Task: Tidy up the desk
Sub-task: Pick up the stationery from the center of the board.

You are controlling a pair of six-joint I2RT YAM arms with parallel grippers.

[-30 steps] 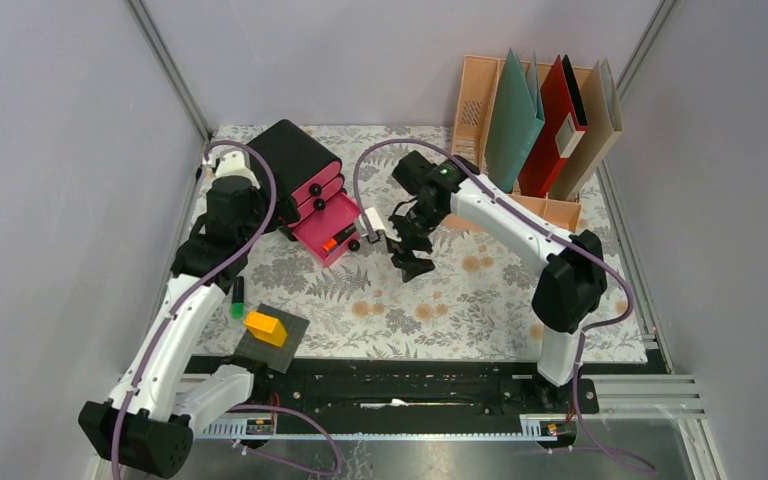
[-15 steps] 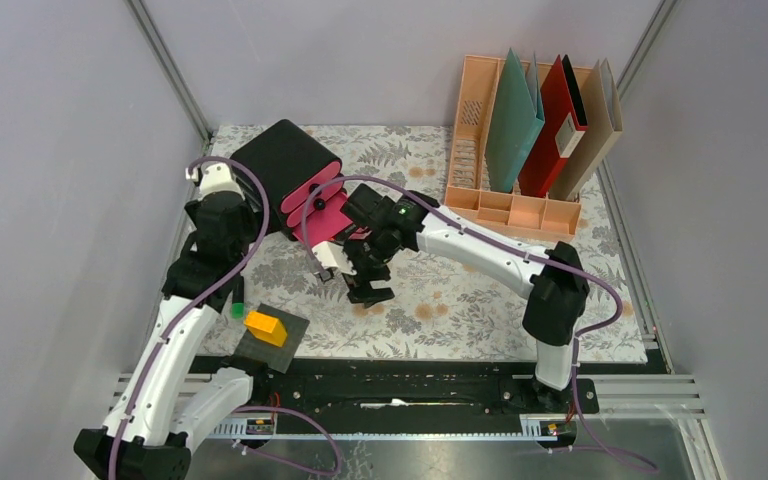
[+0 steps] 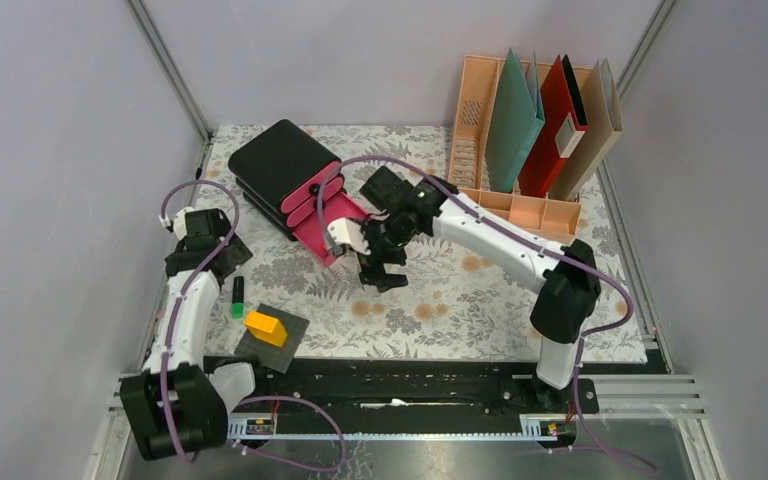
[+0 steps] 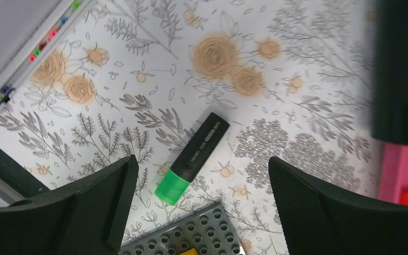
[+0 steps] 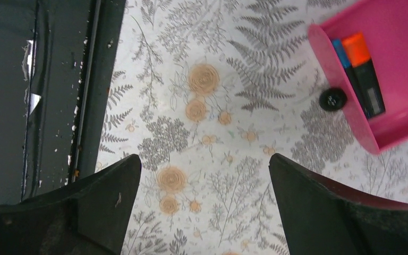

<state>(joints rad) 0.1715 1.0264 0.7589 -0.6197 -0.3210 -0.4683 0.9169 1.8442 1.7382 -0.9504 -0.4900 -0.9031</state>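
The desk (image 3: pixel 480 300) is covered in a pale cloth with grey ferns and orange flowers. My left gripper (image 3: pixel 226 266) hangs open above a green-capped black highlighter (image 4: pixel 194 158), which lies on the cloth between and just beyond its fingers (image 4: pixel 202 178). My right gripper (image 3: pixel 380 274) is open over bare cloth (image 5: pixel 204 180), in front of the black drawer box (image 3: pixel 285 170). The box's pink bottom drawer (image 5: pixel 398 48) is pulled out, with an orange-capped and a blue marker (image 5: pixel 365 71) inside. Neither gripper holds anything.
A grey studded baseplate (image 3: pixel 282 345) carrying an orange brick (image 3: pixel 265 327) lies near the front left edge, beside the highlighter (image 3: pixel 237 298). A peach file rack (image 3: pixel 520 205) with upright folders stands at the back right. A black rail (image 3: pixel 410 375) runs along the near edge.
My left arm has drawn back from the drawer box toward the near left, over the highlighter. My right gripper has moved left toward the open drawer and spread its jaws wider.
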